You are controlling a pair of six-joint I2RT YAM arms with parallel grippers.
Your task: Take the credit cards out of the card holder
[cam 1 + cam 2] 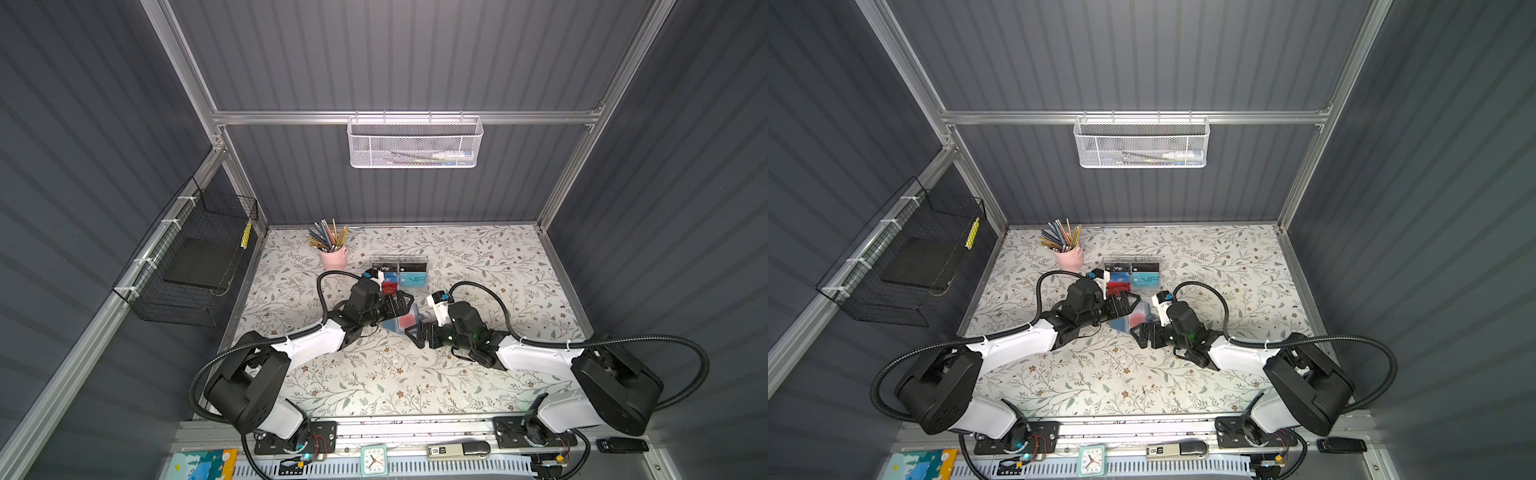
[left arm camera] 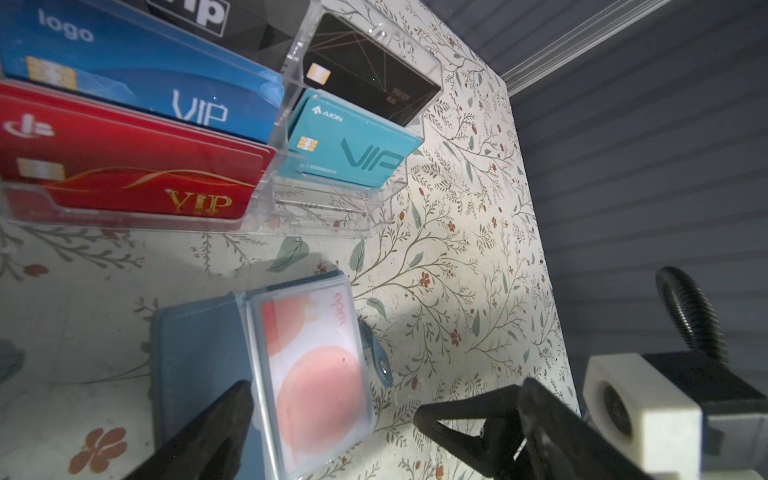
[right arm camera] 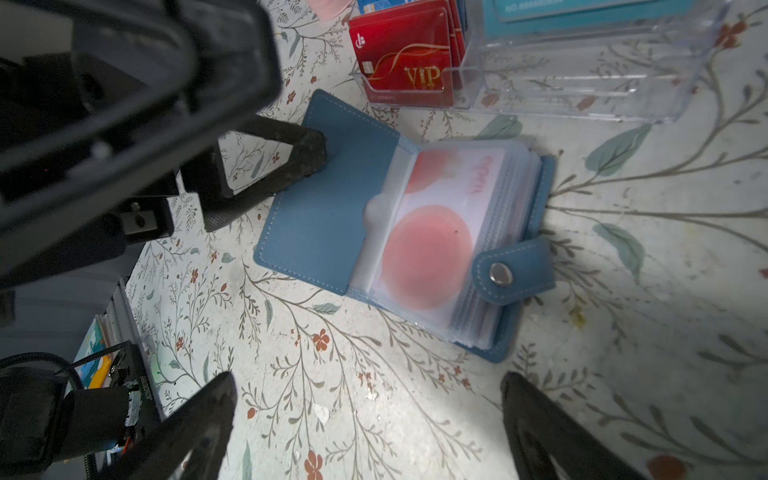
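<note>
Jaws apart, the left pincer (image 1: 401, 305) hovers over the open card holder (image 3: 316, 216); the right pincer (image 1: 415, 336), likewise apart, sits at four o'clock (a snug credit card (image 3: 432, 249) could drag the holder along).

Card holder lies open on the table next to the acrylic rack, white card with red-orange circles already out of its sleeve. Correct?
One thing is off. The card holder does lie open on the table next to the acrylic rack, but the white card with red-orange circles is inside its clear sleeve, not out of it. The right wrist view shows it behind the plastic.
</note>
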